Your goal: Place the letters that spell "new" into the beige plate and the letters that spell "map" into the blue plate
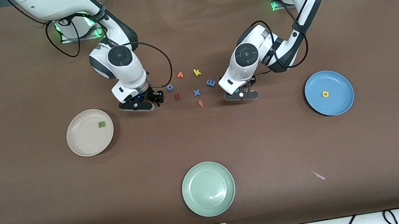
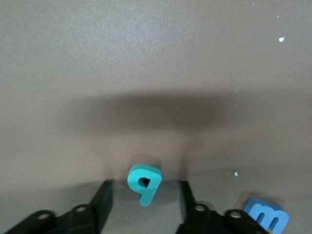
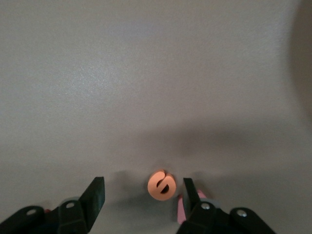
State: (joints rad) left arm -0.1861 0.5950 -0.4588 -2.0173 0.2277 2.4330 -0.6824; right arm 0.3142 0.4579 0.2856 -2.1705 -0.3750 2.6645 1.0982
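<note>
Tabletop: matte brown sheet (image 1: 35,206).
Beige plate (image 1: 78,145): round, holds green n (image 1: 101,124).
Blue plate (image 1: 339,103): holds yellow a (image 1: 325,94).
Left gripper (image 2: 145,204): fingers apart, straddling foam teal p (image 2: 144,183).
Right gripper (image 3: 144,197): fingers apart, straddling orange e (image 3: 162,185).
Blue m (image 1: 210,82): at 10 o'clock from left gripper.

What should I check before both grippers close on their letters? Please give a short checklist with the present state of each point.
1. Teal p lies between the fingers of the left gripper, gaps on both sides: ok.
2. Blue m sits outside those fingers, beside one: ok.
3. Orange e lies between the fingers of the right gripper: ok.
4. A pink letter touches or hides under one right finger: cannot tell.
5. Beige plate holds the green n, room left: ok.
6. Blue plate holds the yellow a, room left: ok.
</note>
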